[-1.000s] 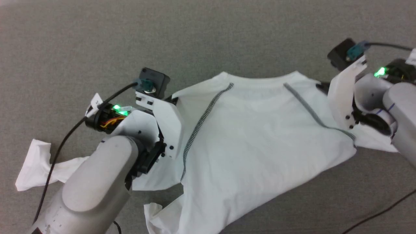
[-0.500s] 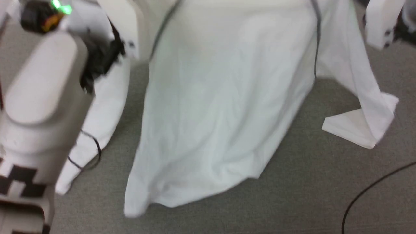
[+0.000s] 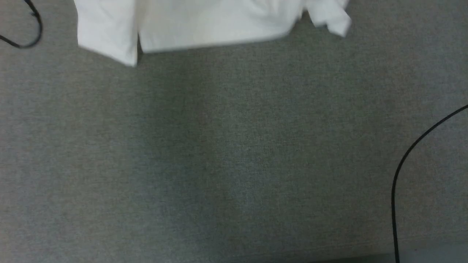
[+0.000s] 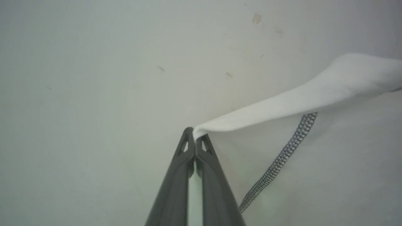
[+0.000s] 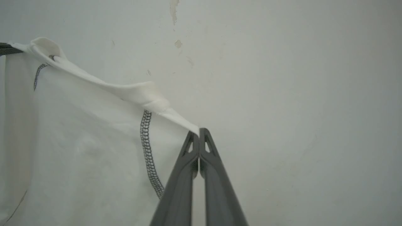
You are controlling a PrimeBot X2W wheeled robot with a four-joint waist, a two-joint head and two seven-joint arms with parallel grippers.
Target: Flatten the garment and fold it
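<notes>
The garment (image 3: 204,25) is a white T-shirt hanging in the air; its lower hem and a sleeve end show along the top of the head view. In the left wrist view my left gripper (image 4: 195,135) is shut on the garment (image 4: 314,150) at a shoulder, beside a dark zigzag seam. My right gripper (image 5: 198,133) is shut on the other shoulder of the garment (image 5: 88,150) in the right wrist view, the collar stretching away from it toward the other gripper's dark tips at the far left edge.
Grey carpet (image 3: 219,153) lies below the hanging cloth. A black cable (image 3: 406,160) curves along the right side and another cable (image 3: 25,40) loops at the top left. A pale wall (image 4: 94,78) with small marks stands behind the shirt.
Both grippers have lifted the garment off the carpet, where it lay spread a second ago; it now hangs from its shoulders. The head view has shifted, and the arms have left it.
</notes>
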